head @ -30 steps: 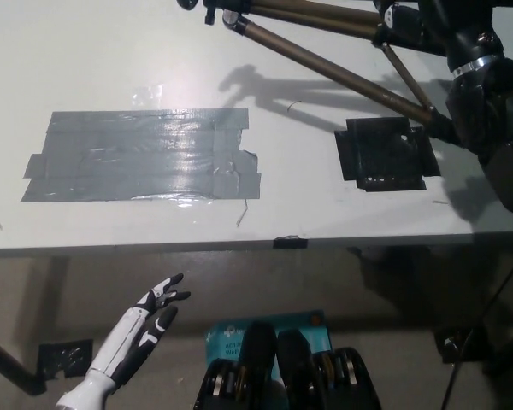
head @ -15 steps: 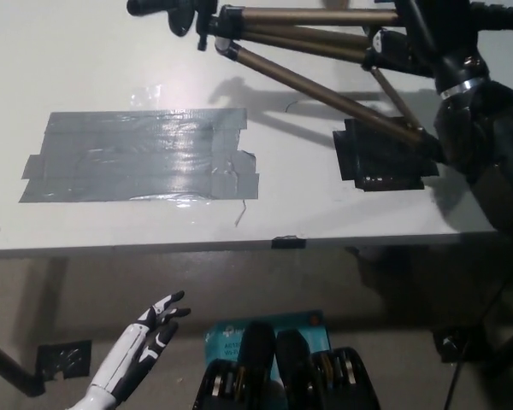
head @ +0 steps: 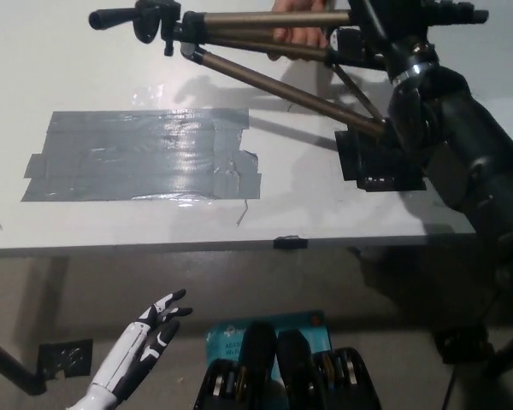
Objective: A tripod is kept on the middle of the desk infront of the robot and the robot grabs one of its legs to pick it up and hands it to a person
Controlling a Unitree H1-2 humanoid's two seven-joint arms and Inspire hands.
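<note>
Tripod now reaches person's hand.

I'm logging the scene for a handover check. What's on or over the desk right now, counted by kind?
Tripods: 1, the tripod
Tape patches: 2, the grey tape patch and the black tape patch
Robot hands: 1, the right hand
Person's hands: 1, a person's hand
Total: 5

I see a white matte desk top carrying a shiny grey patch of duct tape strips and a smaller black tape square. The bronze-legged tripod with black head and handle contrasts with it. Below, a teal card, possibly printed.
</note>
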